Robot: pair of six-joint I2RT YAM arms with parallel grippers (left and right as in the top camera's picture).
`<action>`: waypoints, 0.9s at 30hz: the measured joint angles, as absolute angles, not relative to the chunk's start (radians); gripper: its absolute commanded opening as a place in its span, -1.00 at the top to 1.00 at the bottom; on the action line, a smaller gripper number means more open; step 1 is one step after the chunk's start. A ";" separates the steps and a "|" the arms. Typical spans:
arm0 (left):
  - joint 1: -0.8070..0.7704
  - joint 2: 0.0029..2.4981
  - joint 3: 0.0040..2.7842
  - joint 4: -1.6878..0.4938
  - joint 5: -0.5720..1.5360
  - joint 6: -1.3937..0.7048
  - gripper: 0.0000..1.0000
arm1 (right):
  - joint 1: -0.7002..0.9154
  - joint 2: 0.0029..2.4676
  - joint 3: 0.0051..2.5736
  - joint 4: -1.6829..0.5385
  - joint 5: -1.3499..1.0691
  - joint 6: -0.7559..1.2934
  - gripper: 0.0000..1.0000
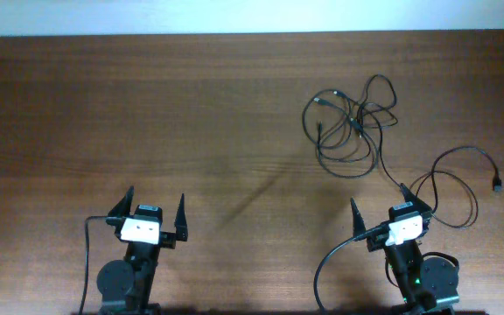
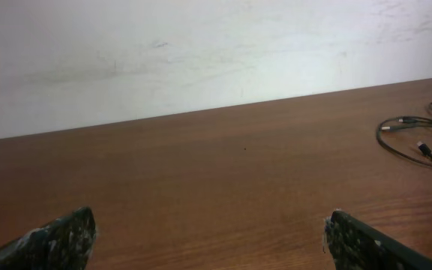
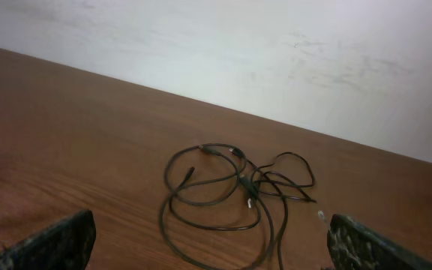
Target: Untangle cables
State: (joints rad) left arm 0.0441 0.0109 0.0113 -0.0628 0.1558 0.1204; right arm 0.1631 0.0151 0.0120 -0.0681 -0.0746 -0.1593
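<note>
Item: cables (image 1: 357, 124), thin black cords knotted into one loose bundle on the far right part of the bench (image 1: 103, 105). Small plug ends among the loops, some silvery. One long strand trailing from the bundle toward the near right, ending in an end plug (image 1: 498, 185) well apart from the knot. Same strand passing just beside the right claw (image 1: 377, 199); contact not discernible.

Condition, left claw (image 1: 156, 206): fingers spread apart, empty, over bare wood, well apart from the bundle.
Condition, right claw: fingers spread apart, empty, bundle ahead in its wrist view.

Hazards, judged:
- Pinching several crossed strands at once. Likely result: whole bundle dragged as a lump, nothing freed.
- Pulling the trailing strand with the knot unheld. Likely result: knot drawn tighter.
- Snagging the nearby strand during any right-arm advance. Likely result: bundle shifted off target.
- Closing on thin cord lying flat. Likely result: slip or missed grip.
- Both arms converging on the right side. Likely result: collision.
</note>
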 measured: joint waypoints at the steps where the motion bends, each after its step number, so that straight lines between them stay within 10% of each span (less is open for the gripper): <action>1: 0.044 0.011 0.011 -0.063 0.156 0.120 -0.98 | 0.163 0.015 0.012 -0.068 -0.075 -0.157 -0.97; 27: 0.044 0.011 0.011 -0.063 0.156 0.120 -0.98 | 0.065 0.015 0.012 -0.068 -0.071 -0.153 -0.97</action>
State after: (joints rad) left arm 0.0441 0.0109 0.0113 -0.0628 0.1558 0.1204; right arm 0.0650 0.0147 0.0120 -0.0685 -0.0711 -0.1528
